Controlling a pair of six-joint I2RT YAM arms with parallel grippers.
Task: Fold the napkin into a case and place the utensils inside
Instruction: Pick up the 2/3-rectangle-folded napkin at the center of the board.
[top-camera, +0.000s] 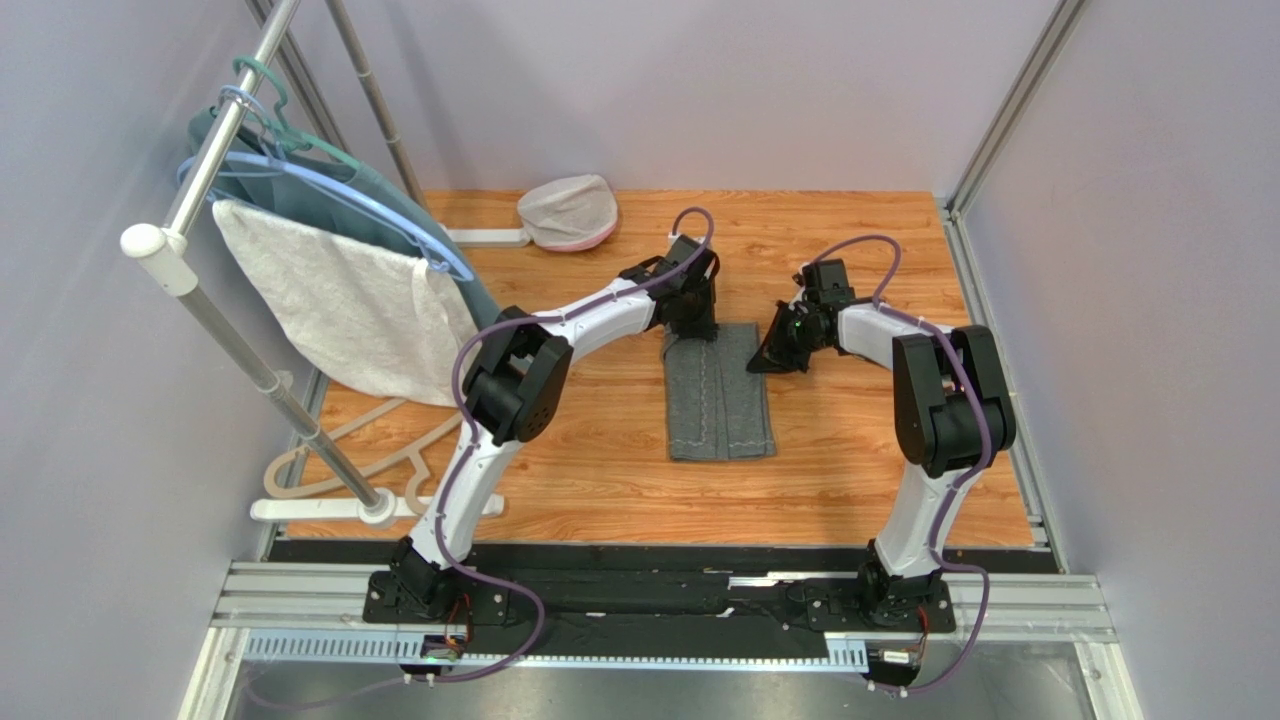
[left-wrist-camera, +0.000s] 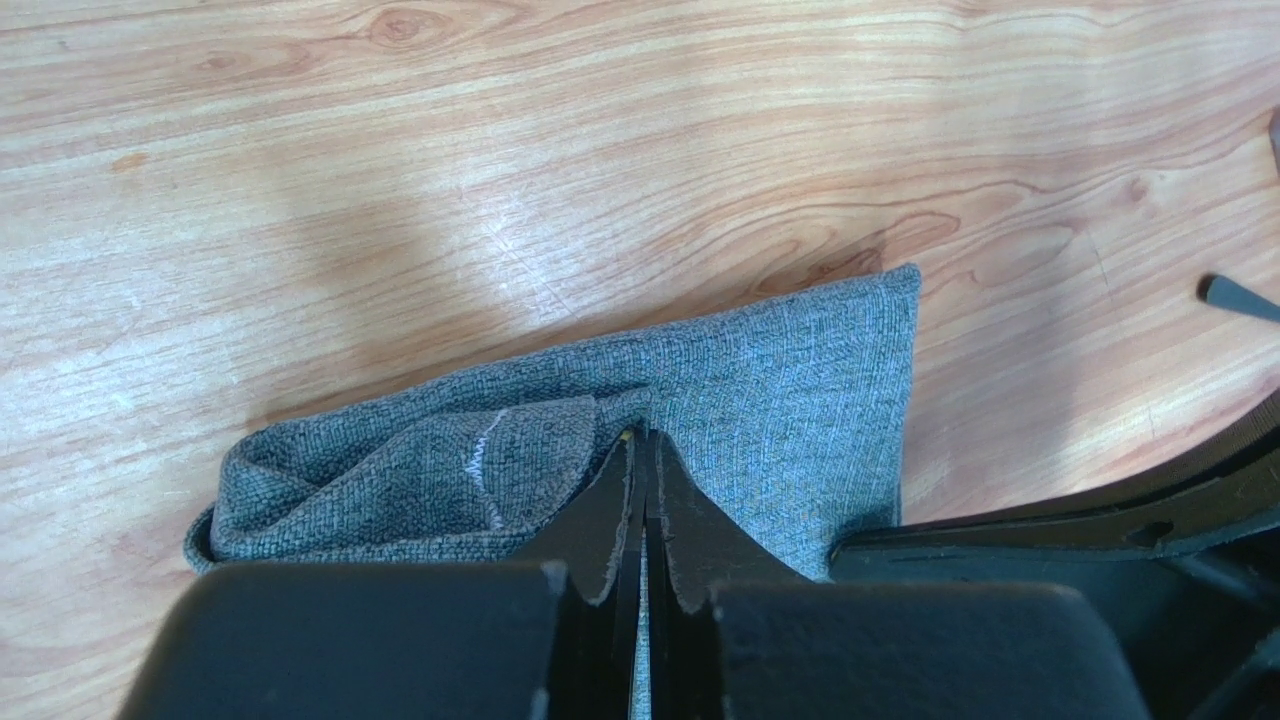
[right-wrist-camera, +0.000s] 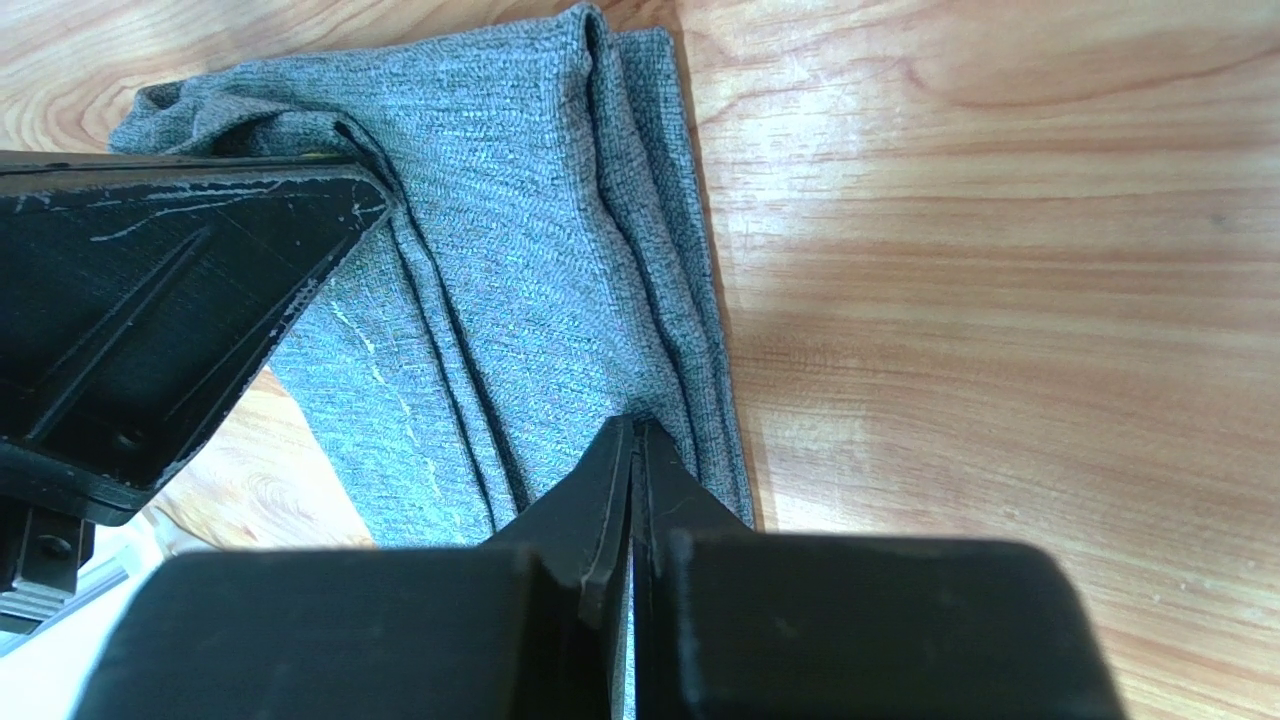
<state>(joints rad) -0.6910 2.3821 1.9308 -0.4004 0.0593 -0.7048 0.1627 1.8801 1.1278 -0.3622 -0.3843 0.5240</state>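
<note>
From the top view, the napkin is seen folded into a narrow dark grey strip, laid lengthwise about mid-tabletop between the two arms. Both hands are parked at its far end. The left hand is set down on the far left corner and the right hand is tucked against the far right corner. The near end of the strip is left flat with nothing touching it. Off to the left, a white towel and a teal garment are hung on a rail. A couple of pale hangers are lying on the wood below.

In the left wrist view, the left hand is shown pressed together, with its tips dug into the napkin. A bit of cloth looks pinched there. The fabric is bunched into a rumpled fold just left of the tips, while the part to the right is spread flat out to a straight edge. Bare tabletop is seen beyond it.

In the right wrist view, the right hand is also shut tight, with the napkin's right-hand edge nipped at the tips. Long creases are drawn from that spot toward the far end. One of the left hand's fingers is caught on the left, resting over the cloth's other corner.
</note>
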